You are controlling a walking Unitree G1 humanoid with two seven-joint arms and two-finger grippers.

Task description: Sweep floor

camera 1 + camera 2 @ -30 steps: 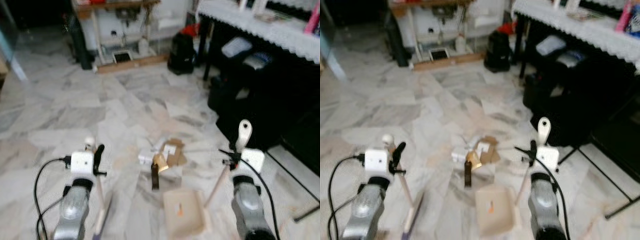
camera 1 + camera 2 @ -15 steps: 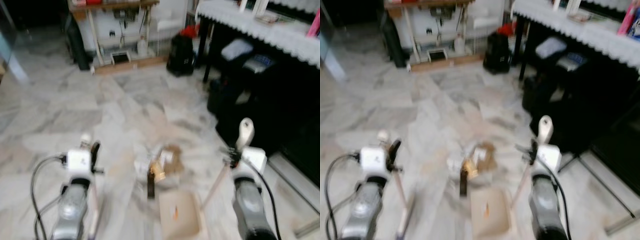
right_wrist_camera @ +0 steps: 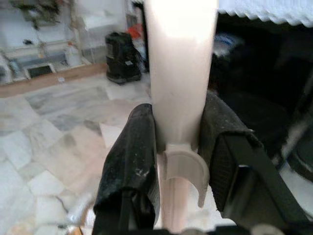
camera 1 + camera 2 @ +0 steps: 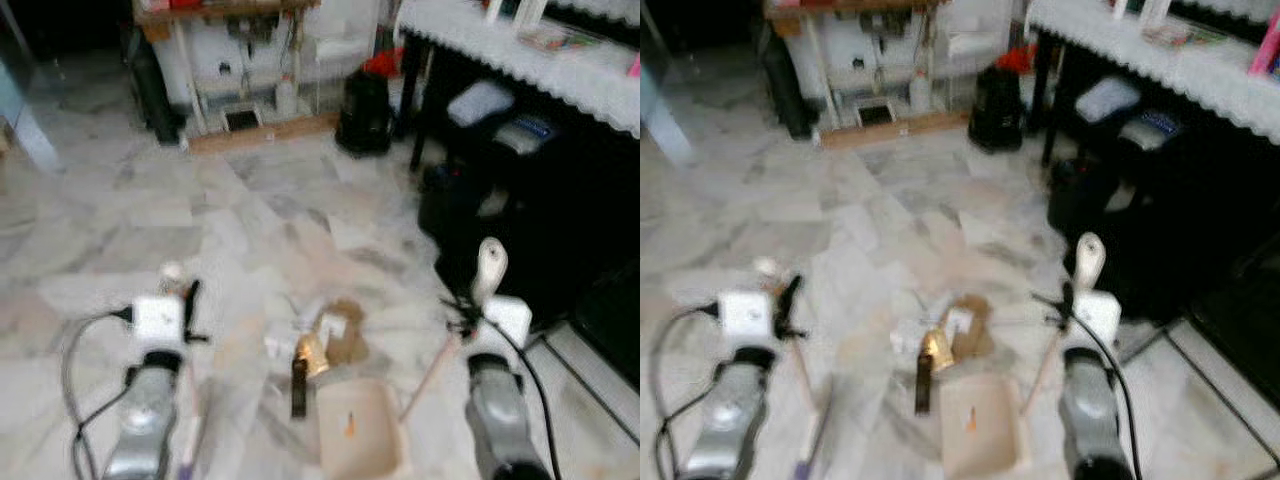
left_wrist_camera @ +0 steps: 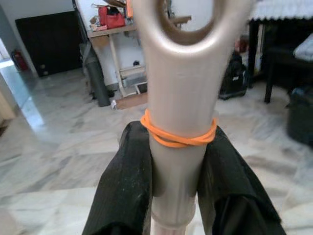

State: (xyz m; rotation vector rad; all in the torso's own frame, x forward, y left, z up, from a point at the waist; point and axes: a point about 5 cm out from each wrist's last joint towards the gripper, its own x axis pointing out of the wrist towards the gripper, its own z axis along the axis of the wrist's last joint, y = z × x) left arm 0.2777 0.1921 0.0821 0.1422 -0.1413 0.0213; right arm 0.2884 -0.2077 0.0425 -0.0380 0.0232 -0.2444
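A litter pile (image 4: 322,338) of brown cardboard, white paper scraps and a dark bottle lies on the marble floor. Just on its near side rests a beige dustpan (image 4: 358,440). The pan's long handle (image 4: 489,268) rises to the right, and my right gripper (image 3: 178,128) is shut on it, both black fingers (image 3: 131,161) pressed against the stick. My left gripper (image 5: 176,143) is shut on the beige broom handle (image 5: 178,73), just below an orange rubber band. The broom stick (image 4: 192,410) slants down to the floor left of the litter.
A black table with a white lace cloth (image 4: 520,50) stands on the right, with dark bags (image 4: 480,200) under it. A black backpack (image 4: 365,105) and a cluttered shelf (image 4: 240,60) stand at the back. Open marble floor (image 4: 120,220) lies ahead and to the left.
The whole picture has drifted slightly and stays blurred, so the camera has moved. Both grippers keep their hold. The dustpan stays just in front of the litter.
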